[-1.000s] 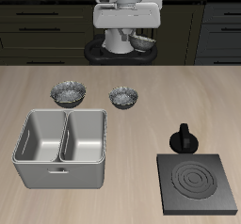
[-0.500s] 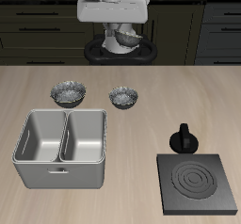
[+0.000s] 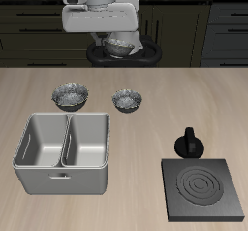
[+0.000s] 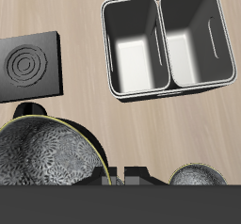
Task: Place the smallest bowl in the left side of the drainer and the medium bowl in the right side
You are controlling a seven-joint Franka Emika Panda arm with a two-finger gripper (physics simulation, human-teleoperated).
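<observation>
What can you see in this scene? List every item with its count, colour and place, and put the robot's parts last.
drainer: 1, light grey, two compartments, both empty, near the table's front edge
bowls on the table: 2, dark-grey mottled metallic, just behind the drainer, apart from each other
bowl in the gripper: 1, same metallic look, lifted above the table's back edge; size hard to compare
stove plate: 1, flat black with ring marks, by the front edge
stove knob: 1, black, just behind the stove plate
table: 1, light wood
cabinets: dark, behind the table
robot arm: 1, white
gripper: 1, holding the raised bowl
</observation>
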